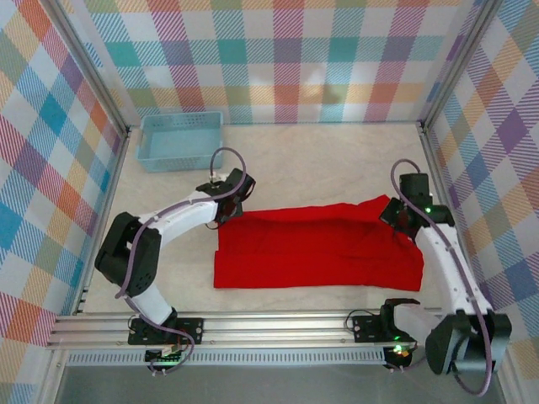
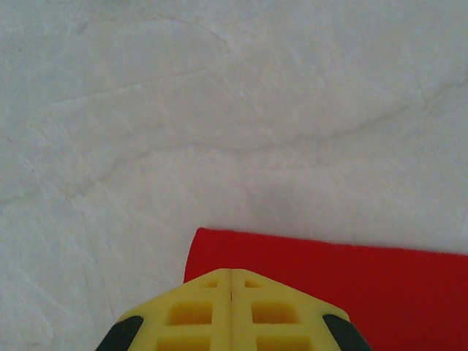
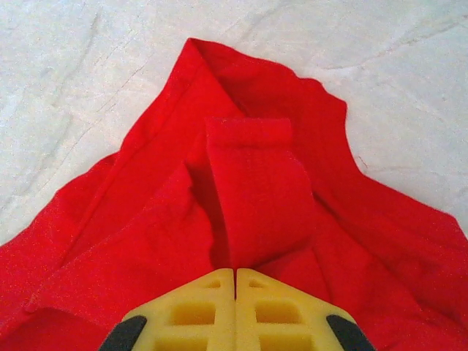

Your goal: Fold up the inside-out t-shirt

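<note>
Pale table point(image 1: 337, 151), t-shirt point(image 1: 320, 252) under left gripper point(image 2: 231, 274), pinched by right gripper point(image 3: 235, 270)

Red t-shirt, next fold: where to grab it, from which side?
Probably its two far corners, from above. The t-shirt lies flat in a wide band, so only edges give cloth to pinch; the far-right corner is bunched up.

1. We see the inside-out t-shirt point(image 1: 320, 248), plain bright red, unprinted.
2. We find it lying as a wide, mostly flat band across the middle of the table point(image 1: 337, 160).
3. We see its far right corner point(image 3: 248, 197) bunched into raised folds.
</note>
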Robot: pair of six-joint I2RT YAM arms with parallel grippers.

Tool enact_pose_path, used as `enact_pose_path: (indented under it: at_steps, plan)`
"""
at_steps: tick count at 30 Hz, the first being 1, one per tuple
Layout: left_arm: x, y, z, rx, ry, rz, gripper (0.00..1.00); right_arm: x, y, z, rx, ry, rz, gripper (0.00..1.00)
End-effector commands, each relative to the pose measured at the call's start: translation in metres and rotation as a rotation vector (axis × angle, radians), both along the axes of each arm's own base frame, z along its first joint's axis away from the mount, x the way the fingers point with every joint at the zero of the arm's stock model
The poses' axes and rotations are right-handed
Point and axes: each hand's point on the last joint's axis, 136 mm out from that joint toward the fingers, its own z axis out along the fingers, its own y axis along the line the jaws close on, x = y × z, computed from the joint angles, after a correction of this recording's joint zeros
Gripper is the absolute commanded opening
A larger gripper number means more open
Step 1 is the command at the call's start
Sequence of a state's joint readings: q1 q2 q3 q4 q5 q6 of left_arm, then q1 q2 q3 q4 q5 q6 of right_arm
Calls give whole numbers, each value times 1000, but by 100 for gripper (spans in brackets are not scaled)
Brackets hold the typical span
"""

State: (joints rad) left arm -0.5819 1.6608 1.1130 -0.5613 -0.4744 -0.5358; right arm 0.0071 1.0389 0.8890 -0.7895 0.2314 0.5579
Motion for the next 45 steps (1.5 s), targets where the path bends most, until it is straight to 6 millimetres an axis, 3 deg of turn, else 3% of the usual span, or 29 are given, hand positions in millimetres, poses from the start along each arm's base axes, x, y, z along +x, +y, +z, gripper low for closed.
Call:
enact_pose_path:
  at_steps: [1, 9, 16, 21, 24, 29, 32, 35, 37, 39, 41, 45]
  plan:
    - [-9, 5, 8, -3, -43, 28, 0, -22, 1, 4, 27, 4, -45, 0]
    - [-41, 1, 2, 22, -37, 0, 0, -64, 0, -16, 48, 71, -90, 0]
    - [-67, -12, -14, 24, -11, -44, 0, -81, 2, -19, 123, 27, -196, 0]
    - [-79, -1, -31, 76, 20, -19, 0, -94, 7, -37, 177, 66, -236, 0]
    - [-83, 5, -30, 108, 5, -6, 0, -99, 9, -43, 193, 75, -255, 0]
    - [-83, 6, -8, 189, -66, -14, 4, -101, 4, -36, 172, 47, -268, 0]
    - [-84, 4, -3, 199, -79, -14, 11, -100, 3, -30, 169, 36, -263, 19]
    - [-85, 7, 6, 171, -105, 3, 23, -97, -1, -19, 140, -1, -252, 42]
    - [-83, 6, 24, 132, -153, 4, 33, -90, -9, -1, 92, -56, -242, 59]
    - [-78, 0, 45, 79, -209, -8, 39, -74, -6, 17, 80, -119, -181, 62]
    - [-70, -18, 58, 2, -232, -64, 45, -51, 8, 26, 115, -159, -85, 63]
    - [-54, -72, 55, -126, -183, -200, 46, -2, 47, 8, 259, -103, 92, 67]
